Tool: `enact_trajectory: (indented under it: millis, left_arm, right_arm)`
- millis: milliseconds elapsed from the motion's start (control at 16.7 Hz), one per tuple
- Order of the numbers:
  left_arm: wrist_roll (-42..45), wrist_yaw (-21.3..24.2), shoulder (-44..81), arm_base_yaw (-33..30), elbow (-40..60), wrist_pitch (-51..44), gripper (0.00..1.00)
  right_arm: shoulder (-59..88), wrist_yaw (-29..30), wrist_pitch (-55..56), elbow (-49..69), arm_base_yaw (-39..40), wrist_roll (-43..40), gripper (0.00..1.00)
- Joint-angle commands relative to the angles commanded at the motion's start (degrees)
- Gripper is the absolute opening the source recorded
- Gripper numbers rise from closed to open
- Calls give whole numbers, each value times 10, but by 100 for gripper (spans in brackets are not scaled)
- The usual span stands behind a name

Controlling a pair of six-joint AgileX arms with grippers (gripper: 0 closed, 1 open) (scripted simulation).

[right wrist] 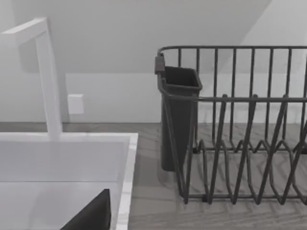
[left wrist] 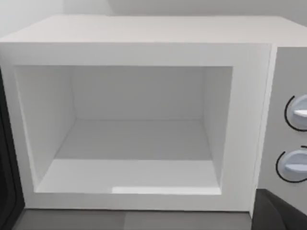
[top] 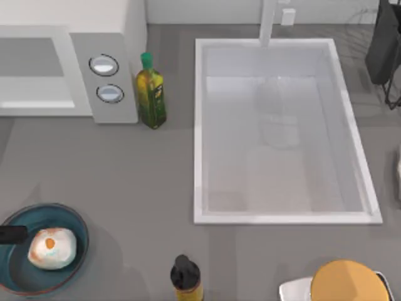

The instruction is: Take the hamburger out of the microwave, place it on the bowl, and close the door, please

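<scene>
From above, we see the hamburger [top: 52,248] lying in the bowl [top: 19,276] at the near left corner of the tabletop [top: 125,182]. A dark tip at the left edge reaches over the bowl's rim, just beside the hamburger; we cannot tell what it belongs to. The microwave [top: 106,47] stands at the far left, its two dials facing us, with a green oil bottle [top: 151,94] just to its right. The white sink [top: 282,132] takes up the middle and right. A dark-capped bottle [top: 186,279] and an orange-yellow dome [top: 348,283] sit at the near edge.

Our left wrist camera looks straight into the microwave [left wrist: 144,52], whose cavity is bare and white; the door [left wrist: 7,182] shows as a dark edge swung open at the side.

Our right wrist camera faces a dark dish rack [right wrist: 240,143] beside the sink [right wrist: 72,158] and faucet [right wrist: 45,76].

Whether our fingers are apart or together we cannot tell on either arm.
</scene>
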Motion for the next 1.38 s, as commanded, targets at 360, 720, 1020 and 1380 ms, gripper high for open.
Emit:
enact_trajectory:
  millis: [360, 720, 1020, 1380]
  left_arm:
    - [-1, -122, -56, -122, 11, -67, 0]
    - [-1, -127, -54, -126, 12, -68, 0]
    - [0, -125, 13, -125, 56, -47, 0]
    - [0, -135, 16, -135, 58, -45, 0]
  right_arm:
    - [0, 0, 0, 0, 0, 0, 100]
    - [0, 0, 0, 0, 0, 0, 100]
    - [0, 0, 0, 0, 0, 0, 100]
    - [0, 0, 0, 0, 0, 0, 100]
